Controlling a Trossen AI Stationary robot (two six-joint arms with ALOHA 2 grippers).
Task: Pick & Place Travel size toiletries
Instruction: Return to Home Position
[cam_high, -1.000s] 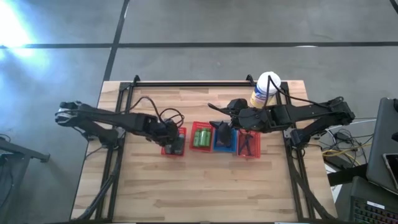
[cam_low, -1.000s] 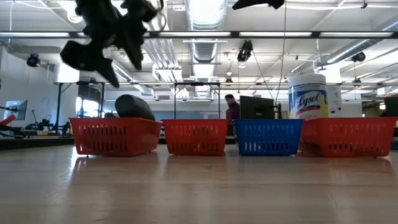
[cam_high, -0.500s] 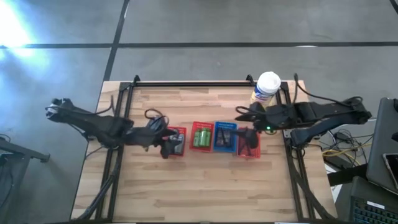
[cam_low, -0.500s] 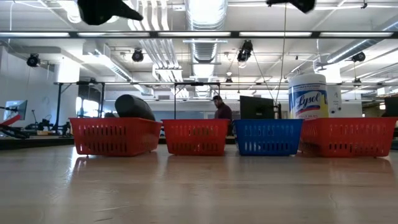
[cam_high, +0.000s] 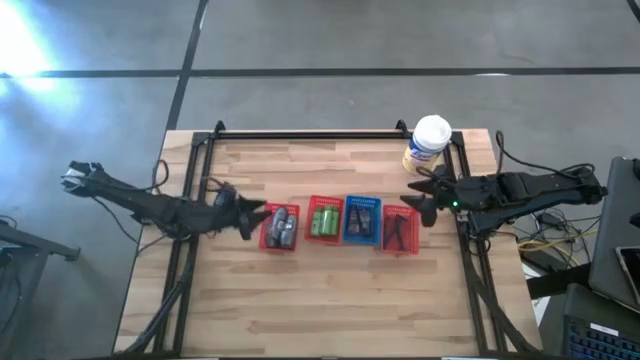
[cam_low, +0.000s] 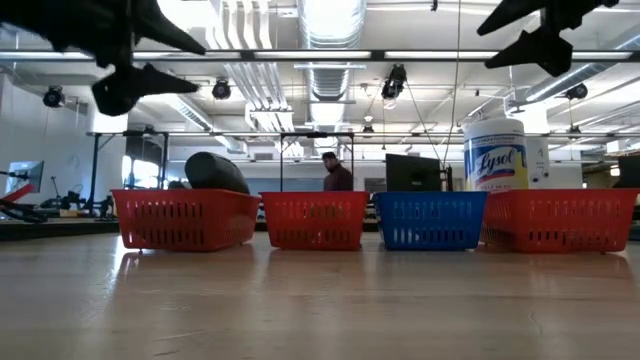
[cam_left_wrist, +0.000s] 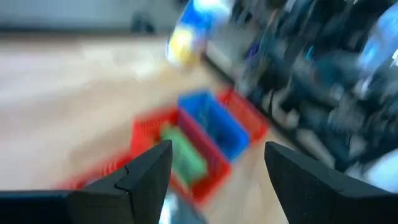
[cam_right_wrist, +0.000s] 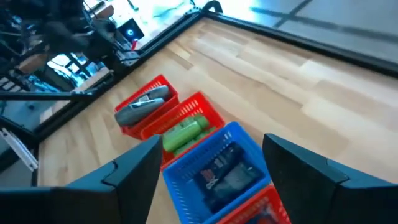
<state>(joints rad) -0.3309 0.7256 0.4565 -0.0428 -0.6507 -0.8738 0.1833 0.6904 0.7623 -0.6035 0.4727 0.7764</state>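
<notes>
While both arms are held clear of the wooden table (cam_high: 320, 300), nothing is gripped by either of them.

Left gripper (cam_high: 255, 214): found just beside the outer side of the leftmost red basket (cam_low: 185, 220), raised off the table. From the low view it is seen high above that basket, jaws spread wide and empty. The same gap is recorded between its fingers (cam_left_wrist: 146, 174) in the left wrist view, which is blurred.

Right gripper (cam_high: 415, 205): found near the rightmost red basket (cam_low: 560, 220), between it and the Lysol canister (cam_low: 495, 152), also raised. In the low view it is seen high over that basket. Its fingers (cam_right_wrist: 134, 171) are parted, with nothing between them.

Four baskets are set side by side in one row across the middle of the table. Contents as observed:
- leftmost red basket: grey tubes (cam_right_wrist: 144, 104); one rounded end is seen standing above the rim in the low view.
- second red basket (cam_low: 313, 222): green packs (cam_right_wrist: 185, 132).
- blue basket (cam_low: 430, 222): black items (cam_right_wrist: 224, 171) with pale print.
- rightmost red basket: slim black pieces (cam_high: 397, 230).

The Lysol canister is stood upright behind the row, near the table's far right corner. A person (cam_low: 337, 176) is noted in the room beyond the table.
</notes>
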